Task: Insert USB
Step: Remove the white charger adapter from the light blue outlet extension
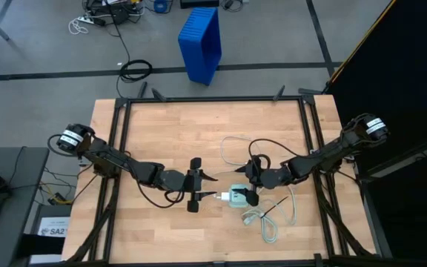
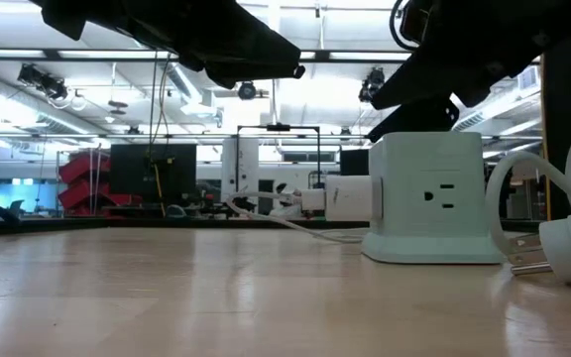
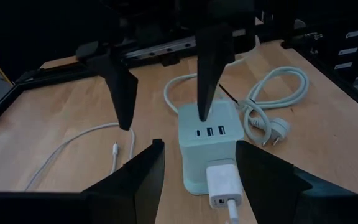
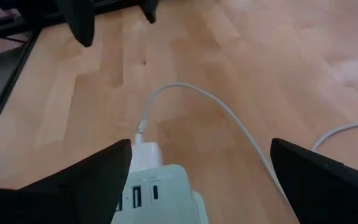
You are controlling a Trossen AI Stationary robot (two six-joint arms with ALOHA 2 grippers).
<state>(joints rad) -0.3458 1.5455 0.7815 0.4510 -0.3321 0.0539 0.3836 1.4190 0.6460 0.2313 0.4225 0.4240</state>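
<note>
The pale, glossy charger block (image 3: pixel 206 146) with rounded edges sits on the wood-grain counter (image 3: pixel 61 134) between both open, empty pairs of fingers, and the thin white USB (image 3: pixel 115 149) lies loose beside it, seemingly unplugged, so a poor pinch on its slick plug could skew insertion.

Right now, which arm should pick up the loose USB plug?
Left, probably: the left gripper, open, faces the USB plug lying beside the charger block, while the right gripper stands open over the block itself.
</note>
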